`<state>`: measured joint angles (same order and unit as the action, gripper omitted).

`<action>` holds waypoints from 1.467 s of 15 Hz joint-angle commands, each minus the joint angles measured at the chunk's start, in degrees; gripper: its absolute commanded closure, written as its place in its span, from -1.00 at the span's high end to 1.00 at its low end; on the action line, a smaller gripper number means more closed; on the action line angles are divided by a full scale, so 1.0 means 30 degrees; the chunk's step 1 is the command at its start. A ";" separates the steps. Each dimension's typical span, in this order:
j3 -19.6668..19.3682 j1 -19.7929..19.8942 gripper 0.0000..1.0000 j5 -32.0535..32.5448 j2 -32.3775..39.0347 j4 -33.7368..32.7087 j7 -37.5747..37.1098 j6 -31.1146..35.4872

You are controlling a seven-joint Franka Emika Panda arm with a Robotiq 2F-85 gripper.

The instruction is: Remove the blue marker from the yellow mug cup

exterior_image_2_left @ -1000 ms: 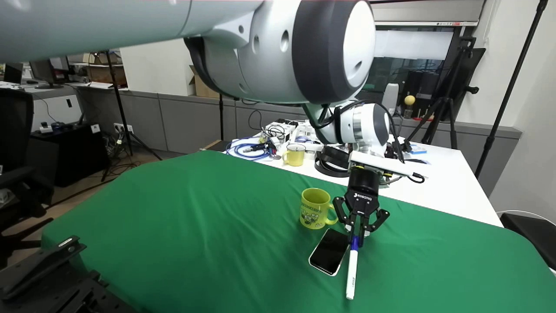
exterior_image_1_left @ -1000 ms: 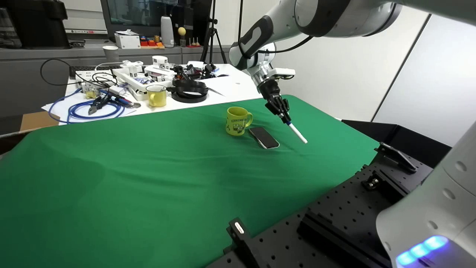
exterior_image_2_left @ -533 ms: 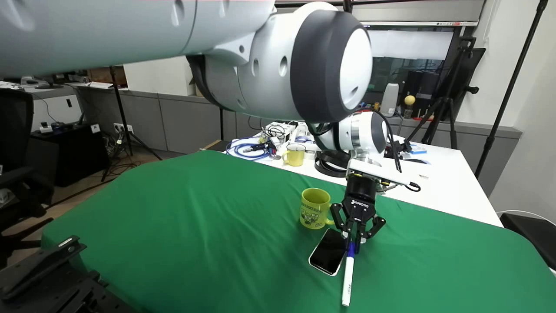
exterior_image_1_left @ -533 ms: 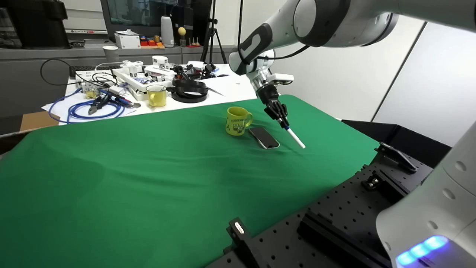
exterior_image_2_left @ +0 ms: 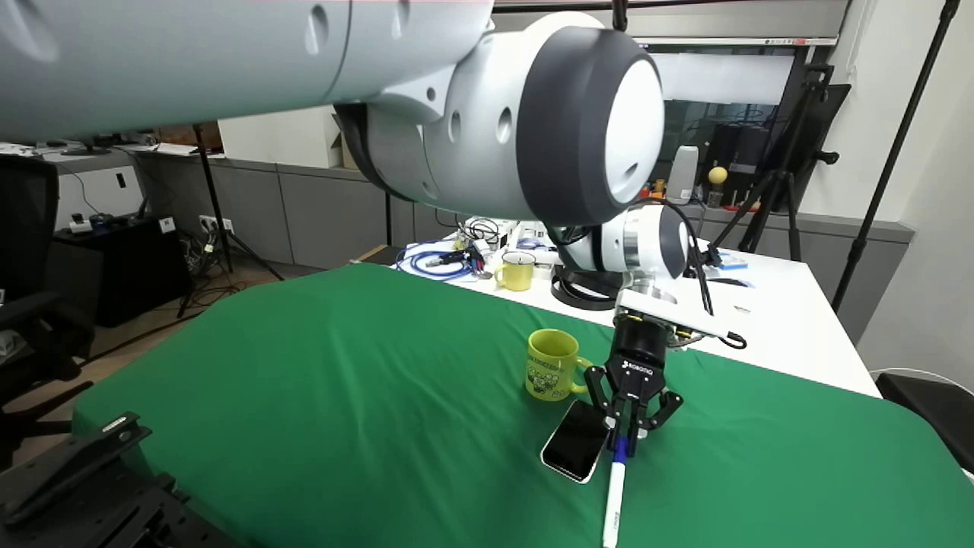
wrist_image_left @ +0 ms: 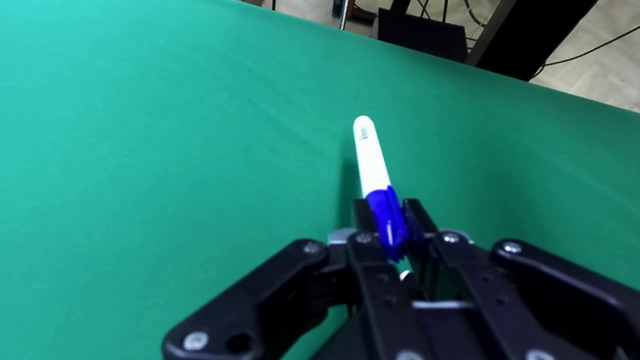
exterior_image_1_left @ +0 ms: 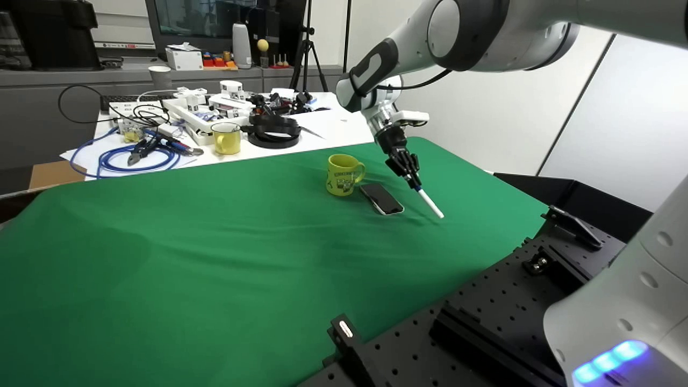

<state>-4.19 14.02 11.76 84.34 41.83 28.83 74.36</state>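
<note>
My Robotiq gripper (wrist_image_left: 387,207) clamped on one blue-capped marker (wrist_image_left: 378,185), one yellow-green mug (exterior_image_2_left: 551,367) beside one smartphone (exterior_image_2_left: 576,441) on green cloth (exterior_image_2_left: 365,396), one yellow mug (exterior_image_1_left: 228,143) beyond.

One word comes through clean in an exterior view: ROBOTIQ, white on black, across the body of the gripper (exterior_image_2_left: 622,449). Now the yellow mug cup (exterior_image_2_left: 549,369), towards the far edge of the counter (exterior_image_2_left: 319,396): dark lettering above printed figures, too small to make out. And the blue marker (wrist_image_left: 377,189)! Tiny print on its white barrel, illegible. Beyond that far edge, a pale strip (exterior_image_2_left: 749,41) shows unreadable red marks.
</note>
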 commanded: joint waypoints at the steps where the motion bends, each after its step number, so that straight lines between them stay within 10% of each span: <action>1: 0.0174 0.0207 -0.90 -0.0239 0.0000 -0.0186 -0.0190 0.0147; 3: 0.0172 0.0200 -0.90 -0.0301 0.0000 -0.0157 -0.0205 0.0246; 4: 0.0197 0.0222 -0.11 -0.0388 0.0000 -0.0203 -0.0250 0.0199; 13: 0.0422 -0.0446 0.96 -0.0340 -0.1614 -0.1269 0.0084 0.0087; 22: 0.0254 -0.1351 1.00 0.0122 -0.4948 0.0507 -0.0354 0.7544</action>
<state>-3.29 10.50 11.45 73.23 38.85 29.20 90.36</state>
